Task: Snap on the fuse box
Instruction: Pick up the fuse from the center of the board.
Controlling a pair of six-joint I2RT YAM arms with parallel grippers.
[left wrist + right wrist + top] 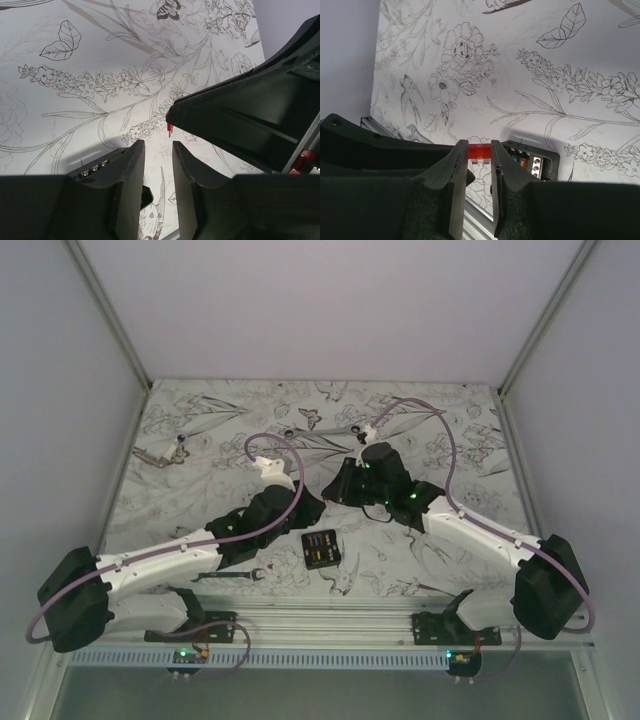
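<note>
The fuse box (321,550), a small square of matte black plastic with rows of tiny blue, orange and yellow fuses showing in its open top, lies flat on the tablecloth (450,440). It sits at about 6 o'clock from the table's middle, close to the ribbed aluminium rail (330,618) along the near edge. The cloth is smooth and white, printed all over with fine black line drawings of flowers, leaves, birds and butterflies. The right gripper (478,145) hangs at roughly 12 to 1 o'clock of the box, its wedge-shaped, dull black fingers pinched on a red fuse (477,151), a small translucent plastic block whose thin metal blade pokes out below. From the right wrist, the box's rounded corner shows just past the fingers at 3 o'clock, with shiny silver terminals and an orange fuse inside. The left gripper (158,145) sits at about 11 o'clock of the box, its fingers narrowly apart with cloth and a black corner of the box showing in the slot between them. A slim black-and-silver wrench (228,576) lies at 9 o'clock of the box, and another tool (162,453) lies far off at 10 o'clock.
</note>
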